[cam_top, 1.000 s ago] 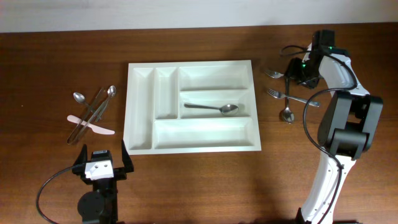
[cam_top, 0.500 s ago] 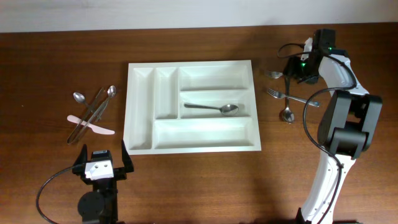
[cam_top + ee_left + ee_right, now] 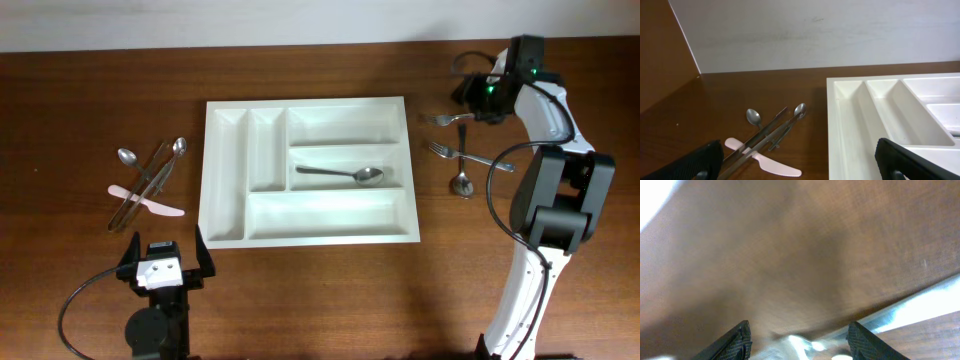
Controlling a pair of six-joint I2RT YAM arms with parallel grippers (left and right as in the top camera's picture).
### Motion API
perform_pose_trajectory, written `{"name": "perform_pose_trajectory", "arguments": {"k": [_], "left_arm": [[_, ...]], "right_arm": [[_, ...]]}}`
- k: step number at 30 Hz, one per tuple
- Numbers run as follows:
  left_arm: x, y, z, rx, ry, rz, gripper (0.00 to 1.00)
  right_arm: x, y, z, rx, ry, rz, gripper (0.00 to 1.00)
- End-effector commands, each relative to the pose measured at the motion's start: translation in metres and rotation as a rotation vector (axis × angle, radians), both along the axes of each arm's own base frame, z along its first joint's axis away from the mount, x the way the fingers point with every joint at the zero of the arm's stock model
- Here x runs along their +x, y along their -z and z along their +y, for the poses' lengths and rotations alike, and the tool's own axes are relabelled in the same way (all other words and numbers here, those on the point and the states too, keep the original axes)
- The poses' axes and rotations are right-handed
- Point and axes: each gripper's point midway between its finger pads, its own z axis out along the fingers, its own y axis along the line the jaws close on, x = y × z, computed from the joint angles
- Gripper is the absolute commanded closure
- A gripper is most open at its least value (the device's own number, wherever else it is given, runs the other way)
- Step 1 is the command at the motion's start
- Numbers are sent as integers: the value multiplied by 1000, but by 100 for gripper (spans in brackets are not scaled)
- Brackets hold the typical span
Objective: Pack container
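The white cutlery tray [image 3: 330, 213] lies mid-table with one metal spoon [image 3: 345, 174] in its middle right compartment. Right of the tray lie two forks [image 3: 450, 118] [image 3: 465, 156] and a spoon [image 3: 461, 183]. My right gripper [image 3: 478, 92] hangs open just behind them. Its wrist view is blurred, with shiny metal [image 3: 802, 345] low between the spread fingers [image 3: 797, 340]. My left gripper [image 3: 165, 262] is open and empty near the front edge. Its wrist view [image 3: 797, 170] looks at the tray's left compartments [image 3: 880, 115].
A loose pile of metal spoons and knives [image 3: 150, 172] [image 3: 770, 132] with a pink plastic knife [image 3: 150, 203] [image 3: 765, 161] lies left of the tray. The pale wall [image 3: 815, 30] stands behind the table's far edge.
My right gripper has moved back and up from the cutlery on the right, uncovering the rear fork. The left arm and the tray have not moved.
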Motion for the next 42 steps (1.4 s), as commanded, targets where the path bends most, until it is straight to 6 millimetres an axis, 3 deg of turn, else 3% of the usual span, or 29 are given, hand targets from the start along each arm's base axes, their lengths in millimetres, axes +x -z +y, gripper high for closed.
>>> {"name": "perform_pose_trajectory", "arguments": {"k": [1,7,10,14,24,34,39,42], "left_arm": [[0,0,-1,9,6,-1,1],[0,0,-1,9,6,-1,1],[0,0,-1,9,7,-1,1],[0,0,-1,9,7,-1,1],[0,0,-1,9,6,-1,1],[0,0,-1,9,7,-1,1],[0,0,-1,9,6,-1,1],[0,0,-1,9,6,-1,1]], "right_arm": [[21,-28,16,52,65,-52,38],[13,-22,37,34,169,37,40],[7,-17,56,-22,99,60,41],[-2,-10,60,-135,48,89,41],[-23,0,40,-269,-10,171,41],[-28,3,41,-287,-28,192,40],[-32,3,25,-307,190,227,39],[-25,0,26,-298,295,199,36]]}}
